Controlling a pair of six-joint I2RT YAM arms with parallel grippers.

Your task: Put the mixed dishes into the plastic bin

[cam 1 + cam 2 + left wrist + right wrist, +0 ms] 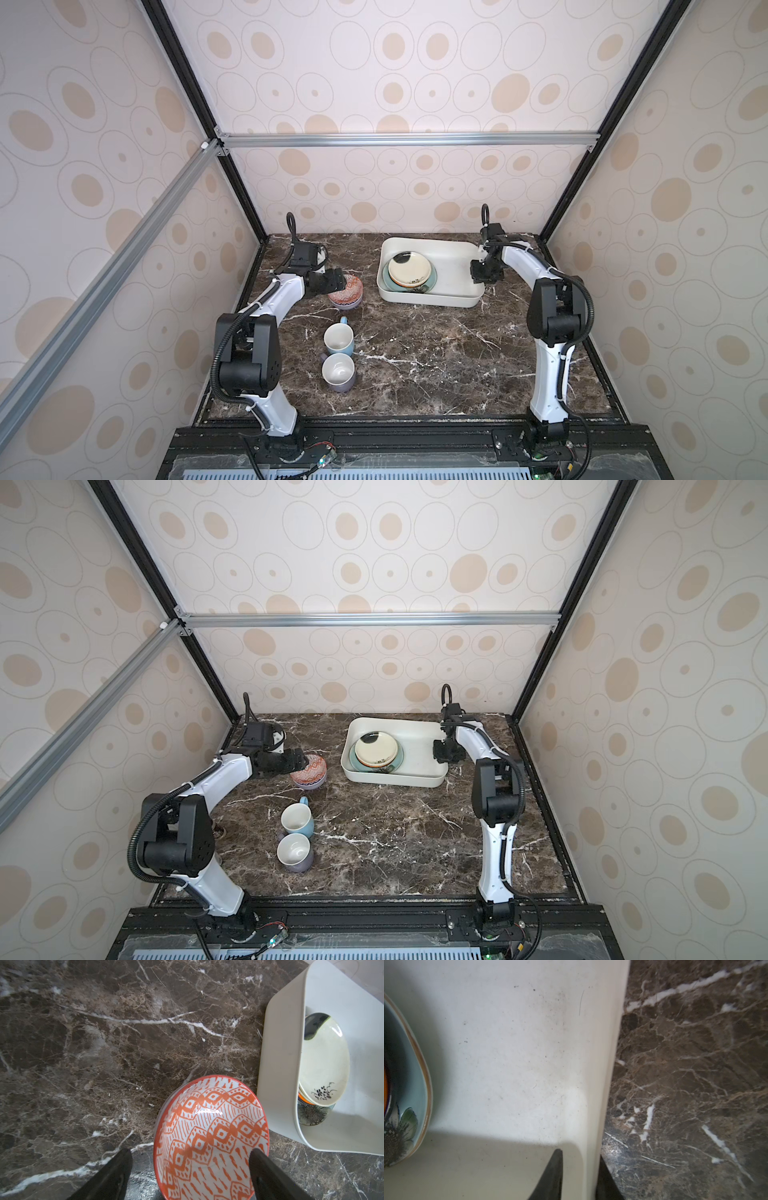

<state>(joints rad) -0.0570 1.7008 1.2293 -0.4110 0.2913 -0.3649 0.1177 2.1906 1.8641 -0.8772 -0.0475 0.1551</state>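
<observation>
Space looked decent: plastic bin sat near the table's back edge, right half bare, black-and-cream plate over teal plate at its left end. Right gripper pinched the bin's right wall. Left gripper hung spread wide, straddling the orange-patterned bowl's rim, holding nothing.

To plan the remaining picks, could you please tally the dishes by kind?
Plates: 2, teal plate and cream plate, in the bin
Mugs: 2, blue mug and grey mug
Bowls: 2, loose bowl and, apparently, a bowl under the cream plate
Total: 6
</observation>
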